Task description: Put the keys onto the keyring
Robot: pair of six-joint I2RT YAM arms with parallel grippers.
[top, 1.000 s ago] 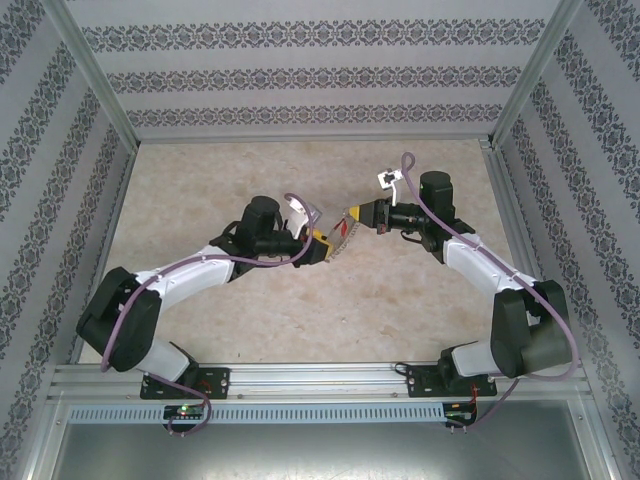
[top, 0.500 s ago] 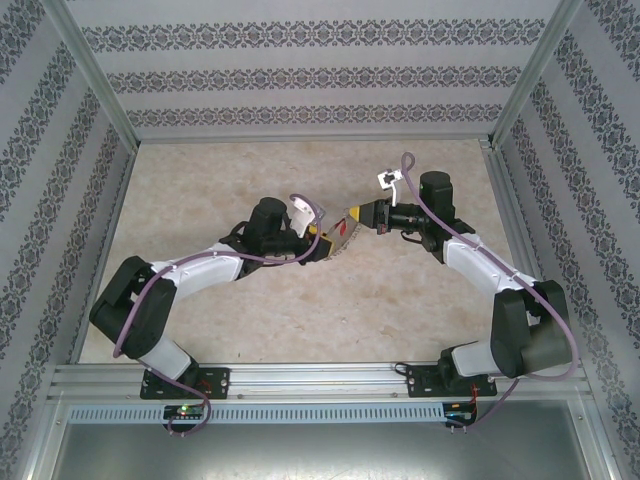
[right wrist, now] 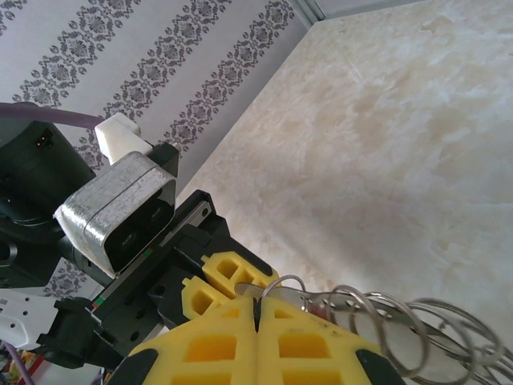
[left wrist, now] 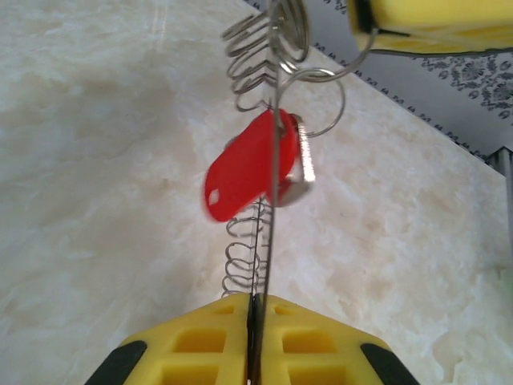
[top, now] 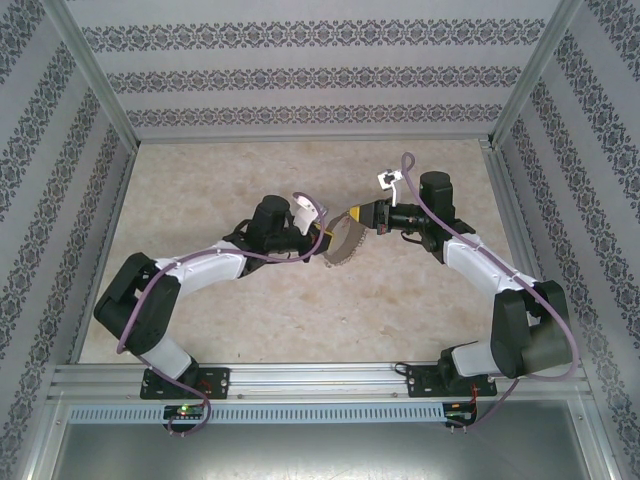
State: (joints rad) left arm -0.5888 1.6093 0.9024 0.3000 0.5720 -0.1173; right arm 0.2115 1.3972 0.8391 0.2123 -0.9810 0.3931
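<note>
The keyring [top: 344,248], a thin grey hoop fringed with small silvery rings, hangs above the table between my two grippers. My left gripper [top: 327,238] is shut on the hoop's wire [left wrist: 264,233], which runs straight up from the pressed yellow fingertips [left wrist: 224,309]. A small key with a red head [left wrist: 239,172] and short silvery blade hangs against the wire, slightly blurred. My right gripper [top: 354,217] is shut on the hoop from the other side [right wrist: 258,301], its silvery rings [right wrist: 377,317] fanning to the right. The left gripper's fingers [right wrist: 210,279] sit just beyond it.
The marble-patterned tabletop [top: 300,170] lies below both grippers, bounded by patterned walls [top: 320,80] and a metal frame rail [top: 320,378] at the near edge. The right gripper's yellow finger [left wrist: 429,20] crosses the top right of the left wrist view.
My left arm has reached right towards the right gripper and its jaws have closed on the hoop's wire. The right arm has stayed still, holding the hoop.
</note>
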